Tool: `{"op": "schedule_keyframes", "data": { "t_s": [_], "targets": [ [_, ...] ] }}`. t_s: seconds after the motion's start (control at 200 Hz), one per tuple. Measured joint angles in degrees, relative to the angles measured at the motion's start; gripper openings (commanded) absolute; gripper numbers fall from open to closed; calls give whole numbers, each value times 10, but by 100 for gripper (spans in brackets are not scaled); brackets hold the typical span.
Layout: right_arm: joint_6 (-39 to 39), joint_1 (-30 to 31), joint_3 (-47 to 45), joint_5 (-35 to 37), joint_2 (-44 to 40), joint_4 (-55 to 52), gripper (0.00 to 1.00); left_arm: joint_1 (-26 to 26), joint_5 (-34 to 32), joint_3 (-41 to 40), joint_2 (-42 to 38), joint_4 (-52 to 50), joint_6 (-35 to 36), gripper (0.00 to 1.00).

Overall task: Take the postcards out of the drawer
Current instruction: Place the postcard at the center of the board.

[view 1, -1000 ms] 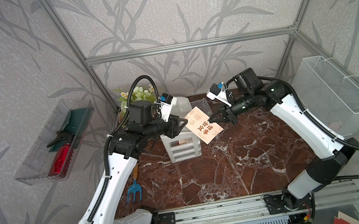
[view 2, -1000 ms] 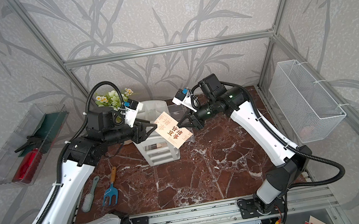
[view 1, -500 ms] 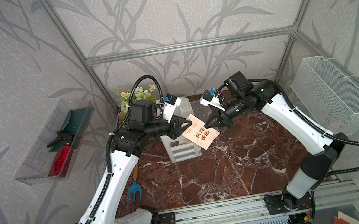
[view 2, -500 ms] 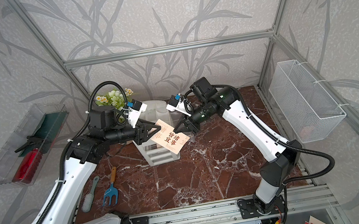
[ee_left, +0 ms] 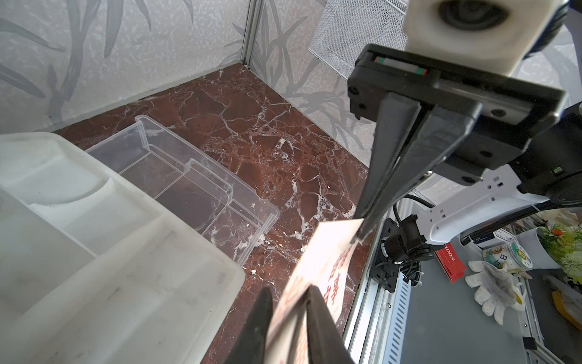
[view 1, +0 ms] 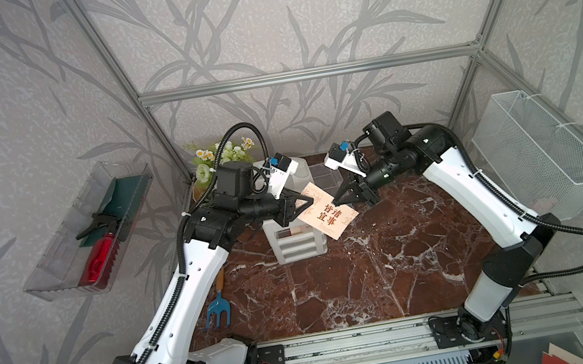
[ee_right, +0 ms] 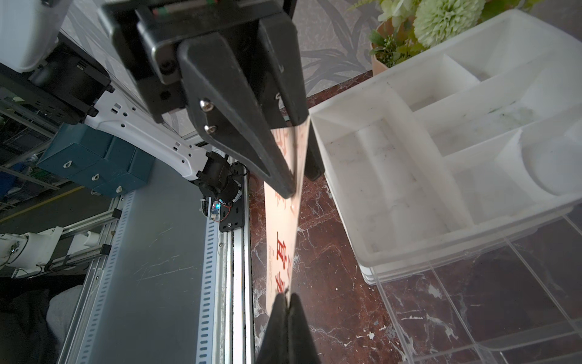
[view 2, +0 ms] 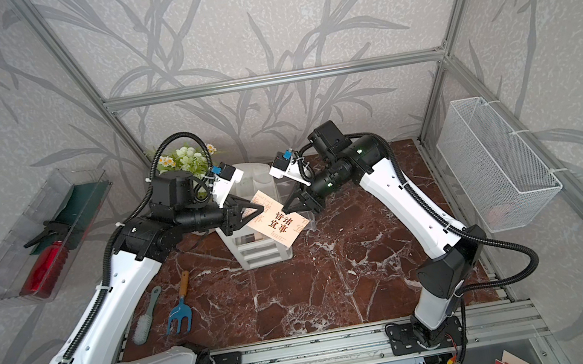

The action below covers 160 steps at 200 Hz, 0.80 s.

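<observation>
Your left gripper (view 1: pixel 309 202) has narrowed around the beige rectangular postcard (view 1: pixel 331 218), grip unclear; the right gripper (view 1: pixel 337 202) pinches its opposite end, long axis bridging both.

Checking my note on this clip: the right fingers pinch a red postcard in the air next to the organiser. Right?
No: the postcard is beige with dark red characters, not red, as both top views show. The rest holds: the right fingers pinch it in the air next to the organiser.
</observation>
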Motion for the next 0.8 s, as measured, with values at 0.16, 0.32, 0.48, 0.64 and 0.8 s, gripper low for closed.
{"op": "schedule_keyframes", "data": {
  "t_s": [0.16,0.32,0.48,0.64,0.8],
  "targets": [
    [1,-1,2,5,14,0,0,0,0,-4,3,3,-1,3],
    [13,-3,1,10,18,9,11,0,-5,-9,5,10,-1,0],
    [48,-10,-6,10,18,51,31,0,-12,-14,5,17,-2,0],
    [112,-32,-61,11,-4,127,39,0,-39,-18,4,30,-12,0],
    [219,-66,-162,16,-65,243,40,0,-77,-21,1,64,-52,0]
  ]
}}
